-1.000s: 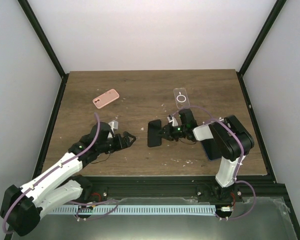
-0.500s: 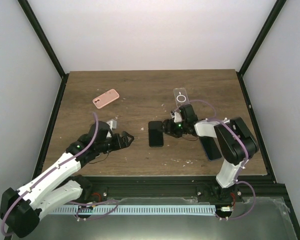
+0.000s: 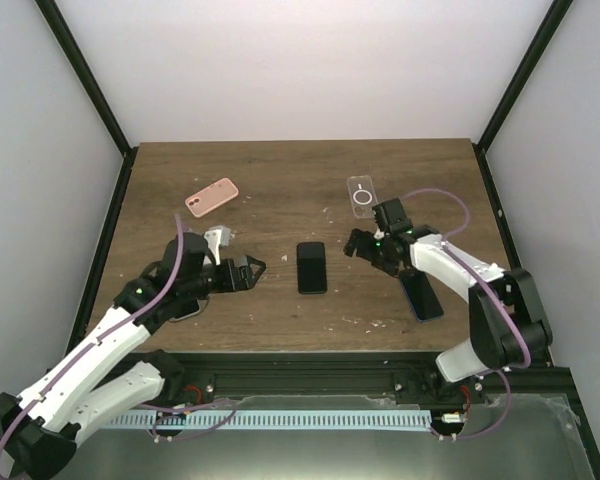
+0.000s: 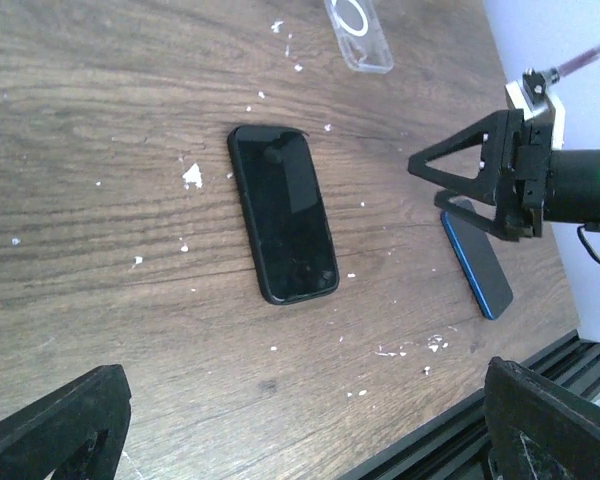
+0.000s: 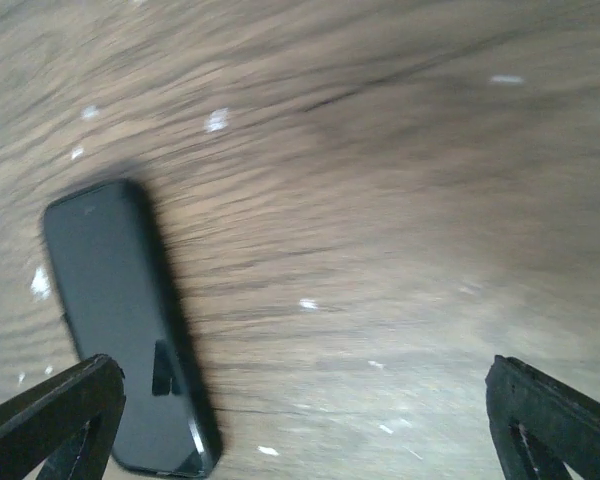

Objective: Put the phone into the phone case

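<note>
Black phone (image 3: 312, 267): glossy dark slab with rounded corners and a thin rim. It lies flat at mid-table between the two grippers, and neither touches it.
Clear case (image 3: 362, 195): thin see-through shell with a white ring on its back. It lies flat further back on the table, well apart from the phone, and the rim looks soft enough to flex.
Right gripper (image 3: 354, 243): fingers spread wide and holding nothing, just to the right of the phone with the tips turned toward it.
Left gripper (image 3: 254, 270): also wide open and empty, to the phone's left and pointing at it.
Step in hand: the right gripper is moving away after letting go of the phone. Only its thin long edges offer a grip, so the fingers should come in low across the short width and close squarely, or the slick glass may slip. For seating it, enter one end first while the other arm pins the case.
Blue phone (image 3: 421, 296): a second flat slab with a blue edge, lying beside the right arm.
Pink case (image 3: 212, 197): matte, with rounded corners, at the far left. Whether it is empty or filled I cannot tell.
Table (image 3: 280, 165): dark wood grain scattered with white flecks.
</note>
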You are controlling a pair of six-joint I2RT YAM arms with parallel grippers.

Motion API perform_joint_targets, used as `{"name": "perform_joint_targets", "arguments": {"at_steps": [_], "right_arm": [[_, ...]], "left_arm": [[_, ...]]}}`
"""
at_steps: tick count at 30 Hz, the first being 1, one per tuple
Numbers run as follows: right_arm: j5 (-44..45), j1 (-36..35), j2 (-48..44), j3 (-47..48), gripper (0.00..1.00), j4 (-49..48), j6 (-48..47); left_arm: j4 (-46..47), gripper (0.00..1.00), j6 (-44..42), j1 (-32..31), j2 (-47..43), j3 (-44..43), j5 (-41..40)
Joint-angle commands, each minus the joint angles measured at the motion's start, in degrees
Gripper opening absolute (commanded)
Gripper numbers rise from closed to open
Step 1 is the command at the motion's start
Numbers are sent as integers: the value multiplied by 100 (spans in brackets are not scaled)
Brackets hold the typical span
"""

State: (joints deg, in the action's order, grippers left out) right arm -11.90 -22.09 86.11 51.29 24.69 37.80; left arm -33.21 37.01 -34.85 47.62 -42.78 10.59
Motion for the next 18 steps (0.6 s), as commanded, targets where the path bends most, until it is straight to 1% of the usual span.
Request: {"name": "perform_joint_targets", "arguments": {"at_steps": [1, 4, 6, 8, 13, 16, 18], "right_arm": [[1043, 352, -663, -26, 100, 1287, 1227], [1378, 539, -1454, -410, 100, 1282, 1714], [1739, 752, -1789, -557, 100, 1395, 1879], [1904, 1070, -1991, -684, 100, 1489, 1913], [1791, 1976, -2446, -1225, 99, 1442, 1924], [1803, 2333, -2572, -1545, 99, 1166, 1720], [1746, 2527, -2494, -1694, 99, 929, 1525]], "left_arm": [[-194, 97, -378, 29, -216, -131, -9], [-229, 97, -527, 28, -286, -107, -76], [-290, 98, -594, 29, -301, -118, -116], [-338, 98, -634, 30, -301, -140, -106], [-394, 98, -833, 32, -313, -263, 56], [-423, 98, -985, 32, -393, -308, 50], [-406, 98, -1086, 32, -509, -278, 81]]}}
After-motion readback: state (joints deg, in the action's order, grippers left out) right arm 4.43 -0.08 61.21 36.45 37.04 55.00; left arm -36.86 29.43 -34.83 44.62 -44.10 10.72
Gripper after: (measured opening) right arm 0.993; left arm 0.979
